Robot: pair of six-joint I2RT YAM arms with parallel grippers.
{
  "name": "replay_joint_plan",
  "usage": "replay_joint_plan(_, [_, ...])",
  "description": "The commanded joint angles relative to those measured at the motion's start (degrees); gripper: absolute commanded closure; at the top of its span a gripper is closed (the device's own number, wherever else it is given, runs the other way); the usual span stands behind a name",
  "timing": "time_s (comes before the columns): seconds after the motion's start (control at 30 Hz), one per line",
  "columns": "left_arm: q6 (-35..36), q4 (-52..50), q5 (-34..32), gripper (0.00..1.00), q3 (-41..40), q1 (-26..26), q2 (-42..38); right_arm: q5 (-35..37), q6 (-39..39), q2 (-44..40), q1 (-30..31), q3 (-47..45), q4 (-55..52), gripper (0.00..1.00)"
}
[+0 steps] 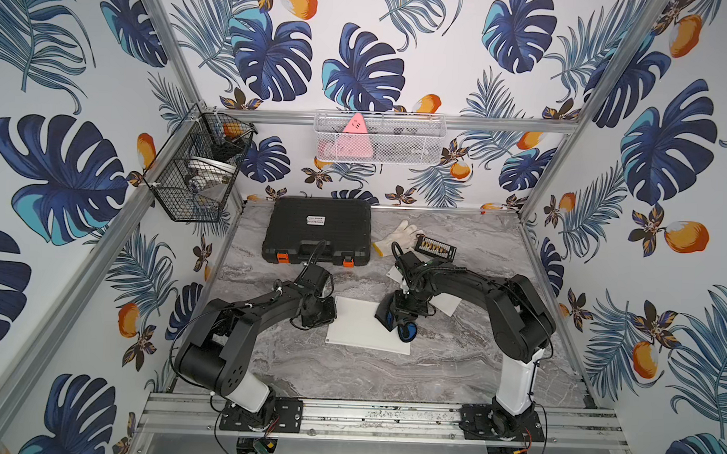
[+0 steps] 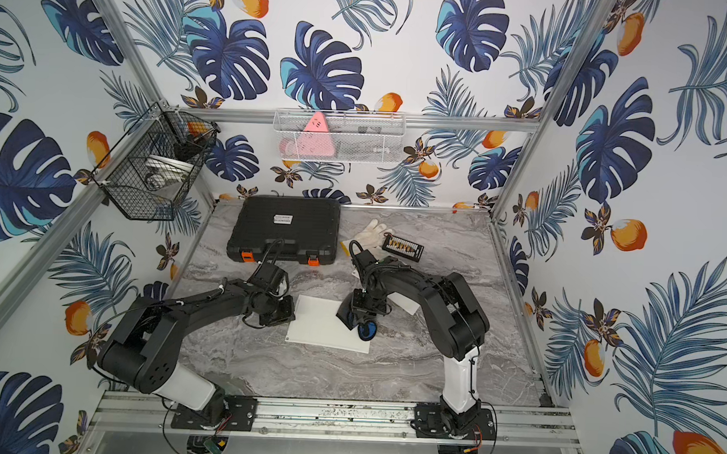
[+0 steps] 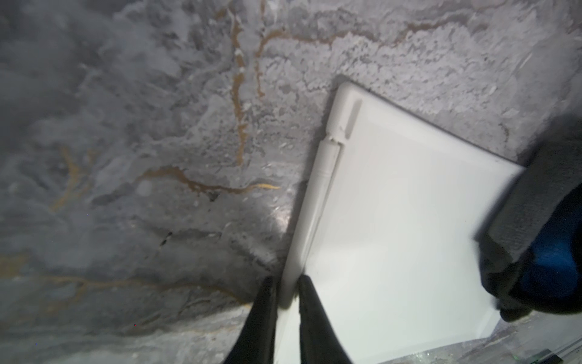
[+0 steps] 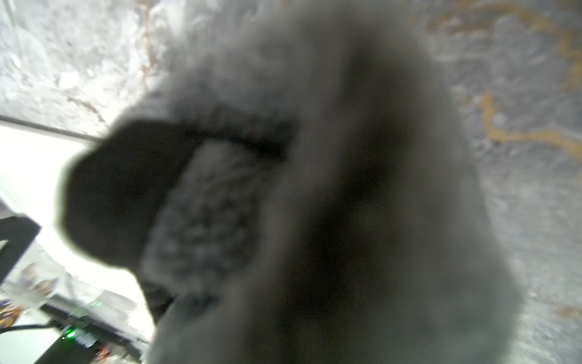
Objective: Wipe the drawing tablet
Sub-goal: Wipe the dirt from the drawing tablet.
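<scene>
The white drawing tablet [image 1: 362, 325] [image 2: 321, 326] lies flat on the marble table between both arms. My left gripper [image 1: 323, 312] [image 3: 287, 291] is at its left edge, one finger on each side of the rim, closing on it. A white stylus [image 3: 327, 164] is clipped along that same rim. My right gripper [image 1: 407, 306] [image 2: 365, 305] points down over the tablet's right end, shut on a grey and blue cloth [image 1: 394, 320] [image 3: 541, 220]. The cloth rests on the tablet and fills the right wrist view [image 4: 315, 189], hiding the fingers there.
A black tool case [image 1: 318, 230] lies at the back of the table. A white glove [image 1: 397, 237] and a small bit holder [image 1: 436, 247] lie behind the right arm, a white sheet [image 1: 448, 303] under it. Wire baskets [image 1: 197, 168] [image 1: 379, 139] hang on the walls.
</scene>
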Motion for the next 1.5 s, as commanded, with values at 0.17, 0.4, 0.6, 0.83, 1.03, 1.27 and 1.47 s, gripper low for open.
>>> replay_joint_plan(0.17, [-2.19, -9.42, -7.74, 0.82, -2.3, -0.94, 3.32, -4.58, 5.82, 10.68, 8.99, 10.99, 1.83, 1.0])
replay_joint_plan(0.4, [-2.93, -9.51, -8.6, 0.82, -2.84, -0.94, 3.24, -1.2, -0.12, -0.53, -1.44, -4.16, -0.67, 1.0])
replay_joint_plan(0.6, [-2.85, -9.29, -8.69, 0.83, -2.82, -0.91, 3.67, 4.78, -6.09, -8.88, -7.9, -13.58, -5.16, 1.0])
replay_joint_plan(0.83, [-3.56, -8.68, -7.94, 0.83, -3.17, -1.55, 3.64, 0.52, 1.61, -0.78, 6.6, 0.72, -2.58, 1.0])
replay_joint_plan(1.03, [-4.09, -9.04, -8.37, 0.83, -3.54, -1.81, 2.91, -4.73, 6.21, 5.41, 8.54, 4.42, 0.78, 1.0])
replay_joint_plan(1.27, [-3.74, -9.16, -8.91, 0.83, -3.52, -1.83, 2.95, -2.26, 0.4, -9.57, -3.24, -14.12, -2.33, 1.0])
replay_joint_plan(1.47, [-3.32, -9.49, -9.44, 0.83, -3.32, -1.88, 2.97, 5.17, -0.73, -12.29, -3.03, -14.74, -7.44, 1.0])
